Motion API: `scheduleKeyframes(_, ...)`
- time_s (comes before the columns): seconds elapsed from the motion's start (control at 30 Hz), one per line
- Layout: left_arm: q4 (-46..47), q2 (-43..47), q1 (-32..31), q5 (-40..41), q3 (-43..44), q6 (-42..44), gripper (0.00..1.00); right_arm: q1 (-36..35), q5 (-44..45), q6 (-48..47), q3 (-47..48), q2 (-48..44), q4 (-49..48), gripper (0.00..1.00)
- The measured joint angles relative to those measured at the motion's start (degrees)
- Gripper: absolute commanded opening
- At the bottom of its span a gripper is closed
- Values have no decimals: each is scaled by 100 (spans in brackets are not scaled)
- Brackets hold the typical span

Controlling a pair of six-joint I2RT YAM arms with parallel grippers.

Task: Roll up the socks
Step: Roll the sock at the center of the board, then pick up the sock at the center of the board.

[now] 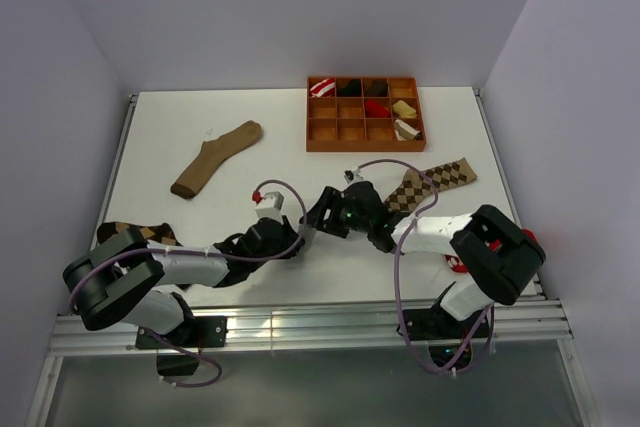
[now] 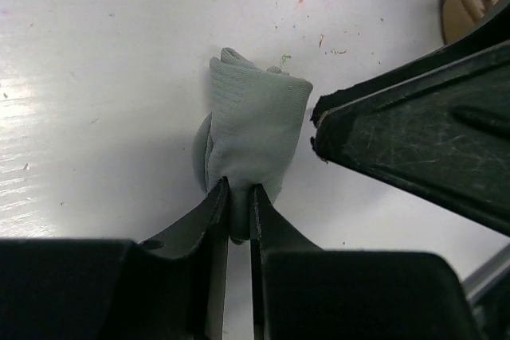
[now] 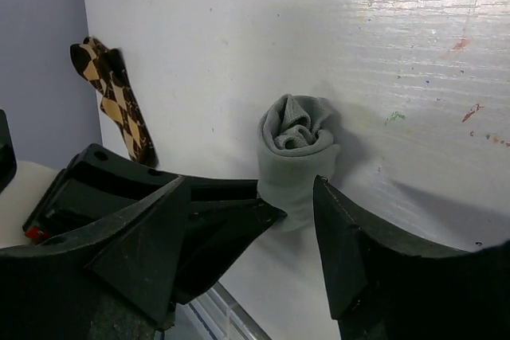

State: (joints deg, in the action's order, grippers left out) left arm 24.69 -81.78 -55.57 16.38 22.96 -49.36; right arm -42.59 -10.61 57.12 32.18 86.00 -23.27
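top: high behind the arm bases [image 1: 190, 332], looking down over the whole table [image 1: 170, 117] | left wrist: close, slanted | right wrist: close, low slant | shared: both wrist views frame the same grey sock [image 2: 255, 133]

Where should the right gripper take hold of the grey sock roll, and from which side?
Probably around the middle of the grey sock roll, coming in from its rounded side. The left gripper pinches the lower edge; the rounded sides are bare, and the right gripper stands open beside them.
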Motion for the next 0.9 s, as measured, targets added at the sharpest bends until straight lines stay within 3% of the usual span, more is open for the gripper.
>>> scheduleKeyframes(0.5,1110,52,822,-1320,-728,-1012,1,-140,-31,-177,205,671,114,68)
scheduleKeyframes(0.9,1696,-184,905,-1491,-933,-1491,1,-527,260,-389,1362,1202,1436,61)
